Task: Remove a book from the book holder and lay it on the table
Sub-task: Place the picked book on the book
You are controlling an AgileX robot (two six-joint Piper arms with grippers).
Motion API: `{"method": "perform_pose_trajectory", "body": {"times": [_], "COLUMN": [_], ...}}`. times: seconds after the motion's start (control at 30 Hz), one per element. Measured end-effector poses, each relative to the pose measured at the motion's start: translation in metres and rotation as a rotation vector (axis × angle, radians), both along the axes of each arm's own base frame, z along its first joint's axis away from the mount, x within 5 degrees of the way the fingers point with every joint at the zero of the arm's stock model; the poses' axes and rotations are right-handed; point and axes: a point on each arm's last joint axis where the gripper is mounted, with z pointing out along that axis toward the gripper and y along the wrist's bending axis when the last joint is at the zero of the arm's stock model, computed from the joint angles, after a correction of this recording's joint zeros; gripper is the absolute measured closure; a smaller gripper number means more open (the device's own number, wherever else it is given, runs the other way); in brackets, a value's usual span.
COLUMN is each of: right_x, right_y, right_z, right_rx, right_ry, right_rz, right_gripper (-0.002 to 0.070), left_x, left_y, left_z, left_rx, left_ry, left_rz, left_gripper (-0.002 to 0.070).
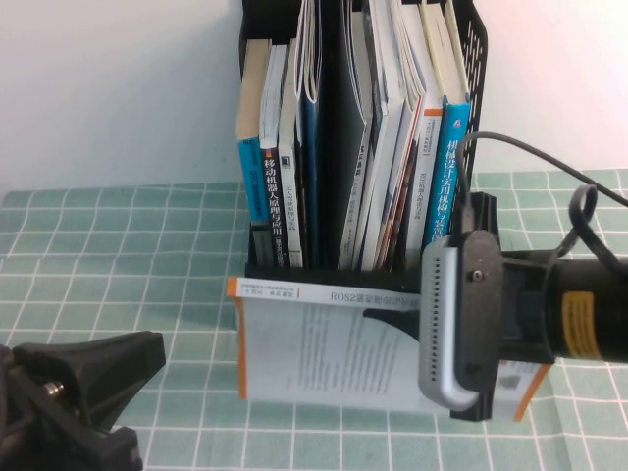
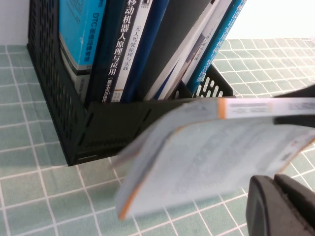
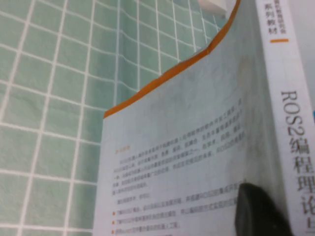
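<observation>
Starting at the robot's left, the left gripper (image 1: 83, 378) sits parked well above the near edge of the table (image 1: 108, 255), well apart from the work; its fingers look slightly parted and it holds nothing. Further right, the book (image 1: 324, 343) is already out of the book holder (image 1: 285, 275) and hangs just in front of its low front wall, spine uppermost and back cover facing the camera, tilted rather than flat; in the left wrist view it is raised off the cloth. At the right end of the book, the right gripper (image 1: 471, 388) comes in from the right and is clamped on it, one dark finger (image 3: 258, 211) pressing the back cover near the spine. By my judgement the extraction is done and the laying-down is in hand: the next move calls for lowering the book clear of the rack, turning it flat onto the green grid cloth, then letting go. As for the rack, its left compartment keeps several upright volumes, a light blue one (image 1: 251, 186) outermost, and the right compartment is packed with more, ending in a bright blue-spined book (image 1: 449, 182).
</observation>
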Motion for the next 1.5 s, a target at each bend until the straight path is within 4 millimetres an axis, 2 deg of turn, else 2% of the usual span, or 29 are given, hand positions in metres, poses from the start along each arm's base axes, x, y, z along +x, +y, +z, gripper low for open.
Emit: {"method": "perform_pose_trajectory", "body": {"times": [0.17,0.6,1.5], "right_x": [0.019,0.061,0.073], "right_y": [0.006,0.033,0.032], "right_z": [-0.013,-0.045,-0.045], "right_rx": [-0.084,-0.176,-0.201], "right_ry": [-0.065,-0.066,-0.108], "right_rz": [-0.029,-0.019,-0.095], "right_gripper": [0.0557,0.0557,0.0557], "left_x": [0.001,0.001,0.001], "left_y": [0.000,0.001,0.001], "left_z": [0.000,0.000,0.001], "left_rx": [0.011,0.015,0.021], "left_ry": [-0.013,-0.019,-0.031], "left_rz": [0.001,0.001,0.001], "left_gripper": [0.0678,0.0678,0.0678]}}
